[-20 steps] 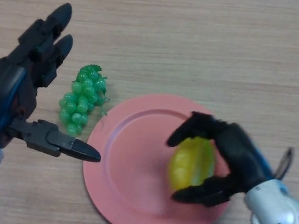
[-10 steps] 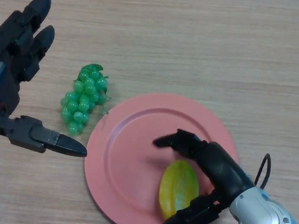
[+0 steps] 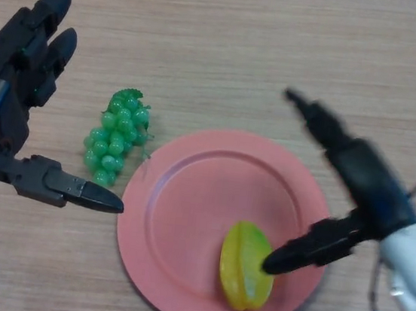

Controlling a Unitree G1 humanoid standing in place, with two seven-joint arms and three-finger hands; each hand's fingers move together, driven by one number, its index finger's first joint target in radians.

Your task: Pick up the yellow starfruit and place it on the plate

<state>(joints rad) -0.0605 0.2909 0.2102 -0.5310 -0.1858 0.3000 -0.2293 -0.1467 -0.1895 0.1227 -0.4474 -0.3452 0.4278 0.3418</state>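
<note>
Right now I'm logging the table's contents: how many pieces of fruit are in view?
2. The starfruit lies on the plate, near its front edge; the grapes sit on the table just left of it. Nothing looks hidden.

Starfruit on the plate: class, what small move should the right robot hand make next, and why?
Probably lift the right robot hand up and away toward its own side. The yellow starfruit already lies on the pink plate, and the fingers are spread open, only the thumb tip near the fruit. The left robot hand hangs open beside the green grapes.
</note>
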